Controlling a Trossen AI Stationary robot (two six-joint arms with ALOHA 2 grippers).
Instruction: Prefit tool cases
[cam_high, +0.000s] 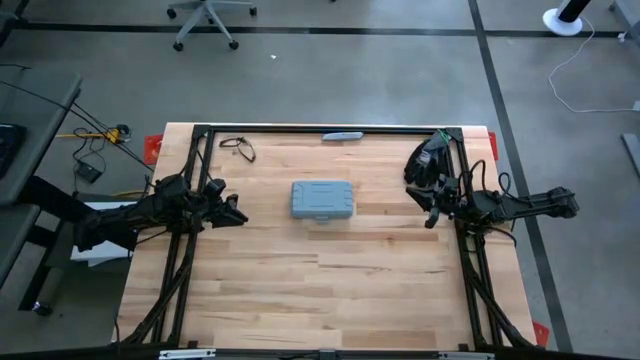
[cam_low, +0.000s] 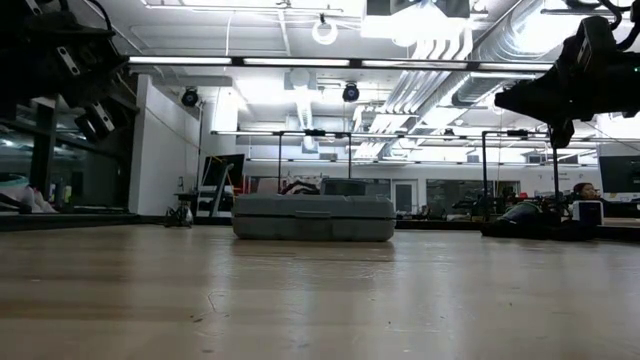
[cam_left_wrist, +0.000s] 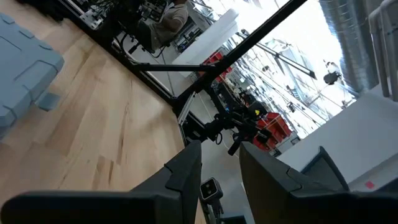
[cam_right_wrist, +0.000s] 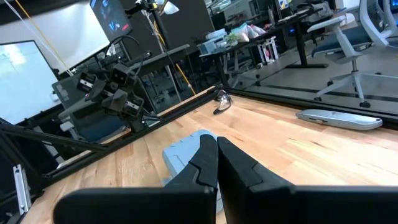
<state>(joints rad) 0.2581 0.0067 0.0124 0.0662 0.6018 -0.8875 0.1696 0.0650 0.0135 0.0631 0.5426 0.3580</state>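
The tool case (cam_high: 322, 200) lies closed and flat near the middle of the tabletop (cam_high: 300, 290), untouched, so the task is judged to be at its approach step. The left gripper (cam_high: 238, 213) is held above the tabletop beside the case, jaws partly parted and empty; the right gripper (cam_high: 430, 217) is held off on the other side, jaws closed on nothing. Next, a gripper would have to be brought to the front latch.

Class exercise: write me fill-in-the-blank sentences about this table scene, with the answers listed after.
1. The blue-grey case lies on the table with its lid ____.
2. The right end effector has its fingers ____.
3. The case lies ____ the two arms.
4. The left end effector holds ____.

Missing words: closed; shut; between; nothing
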